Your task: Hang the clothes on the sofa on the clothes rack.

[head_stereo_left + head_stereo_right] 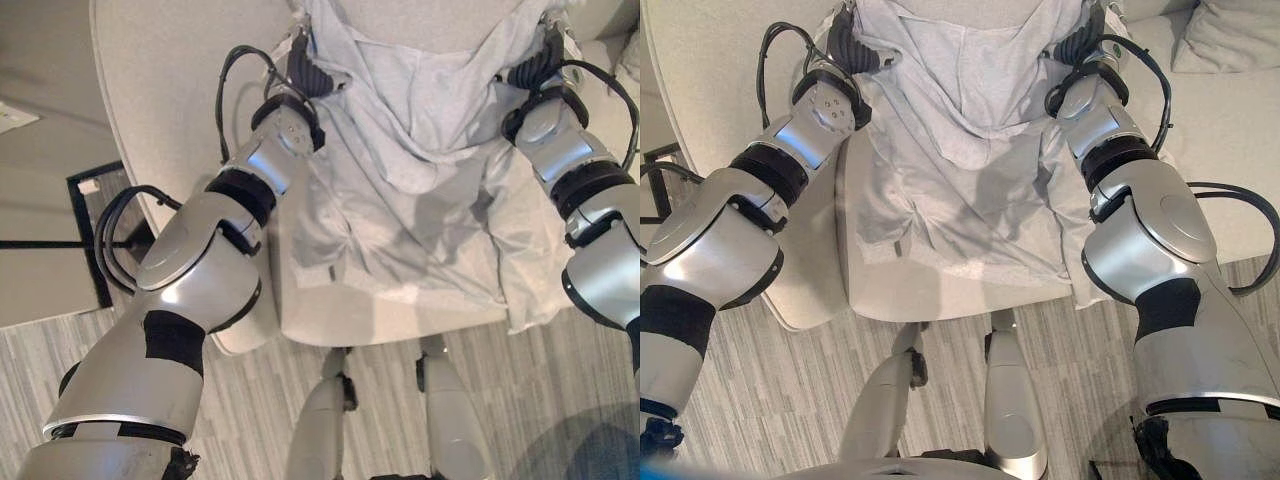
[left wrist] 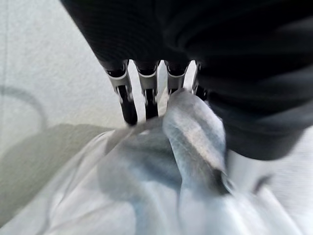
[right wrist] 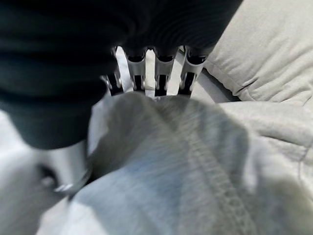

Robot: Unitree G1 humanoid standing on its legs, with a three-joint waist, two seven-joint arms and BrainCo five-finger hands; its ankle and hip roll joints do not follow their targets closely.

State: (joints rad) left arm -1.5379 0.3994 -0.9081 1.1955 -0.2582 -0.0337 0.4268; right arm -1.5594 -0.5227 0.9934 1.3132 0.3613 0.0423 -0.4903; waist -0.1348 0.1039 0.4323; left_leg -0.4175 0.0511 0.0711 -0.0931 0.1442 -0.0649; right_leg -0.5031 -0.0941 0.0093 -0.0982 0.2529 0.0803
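A pale grey garment (image 1: 420, 190) lies spread across the seat of a light sofa (image 1: 170, 90), its lower hem lying just short of the seat's front edge near the front left corner and along most of the front. Both arms reach over that front edge to the garment's upper part, one at each shoulder.

The left hand (image 1: 305, 70) sits at the garment's left shoulder; in its wrist view the fingers (image 2: 128, 100) curl down with a raised fold of cloth gathered against them, and it is closing on the fabric. The right hand (image 1: 1080, 45) is at the right shoulder; in its wrist view the fingers (image 3: 160, 73) bend over a bunched ridge of the cloth with a stitched seam, closing on it too.

The seat is bare to the left of the garment, out to its rounded left edge. On the right, a cushion (image 1: 1230, 35) rests at the back right corner, close to the right hand, and the garment's right side runs along the seat toward it.

Beyond the sofa's front edge the floor (image 1: 790, 400) is grey, striped planking. To the left of the sofa stands a dark-framed panel (image 1: 95, 235) on the floor, near the left arm's elbow.
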